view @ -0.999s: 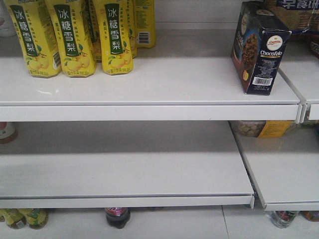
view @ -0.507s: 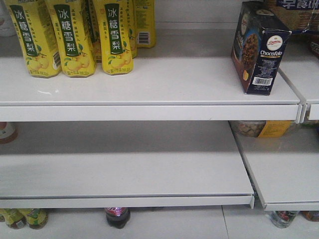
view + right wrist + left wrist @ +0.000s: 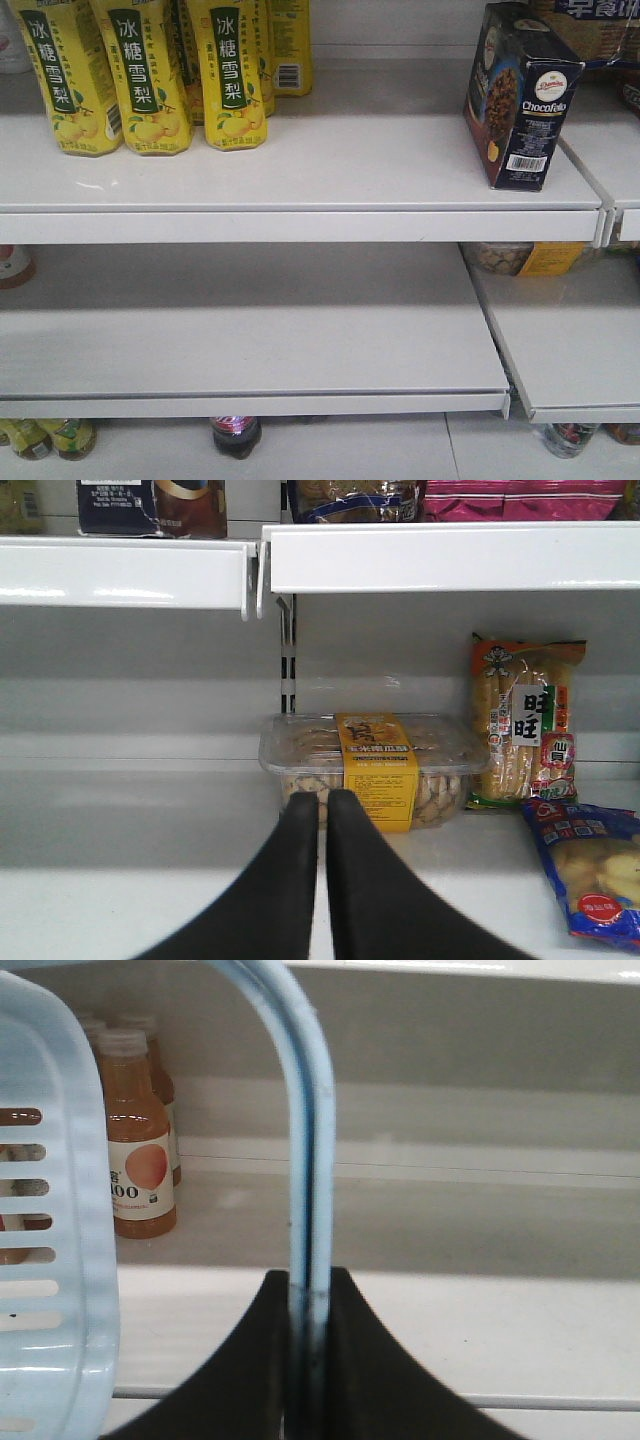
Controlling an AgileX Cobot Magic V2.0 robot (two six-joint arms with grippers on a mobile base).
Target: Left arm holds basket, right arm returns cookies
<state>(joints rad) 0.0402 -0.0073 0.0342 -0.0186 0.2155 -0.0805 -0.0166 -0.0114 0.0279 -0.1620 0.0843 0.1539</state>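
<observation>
The navy Chocofello cookies box (image 3: 518,98) stands upright on the top shelf at the right end, barcode side facing me. Its lower part also shows in the right wrist view (image 3: 150,507) on the shelf above. My left gripper (image 3: 308,1285) is shut on the basket's light blue hoop handle (image 3: 305,1150); the basket's slotted wall (image 3: 50,1250) hangs at the left. My right gripper (image 3: 324,802) is shut and empty, level with the lower shelf, pointing at a clear tub of biscuits (image 3: 372,768). Neither arm shows in the front view.
Yellow drink cartons (image 3: 140,75) stand at the top shelf's left. The white shelf edge (image 3: 300,225) juts out. Snack bags (image 3: 525,725) and a blue bag (image 3: 590,870) lie right of the tub. Orange juice bottles (image 3: 135,1150) stand behind the basket. Bottles (image 3: 236,436) sit below.
</observation>
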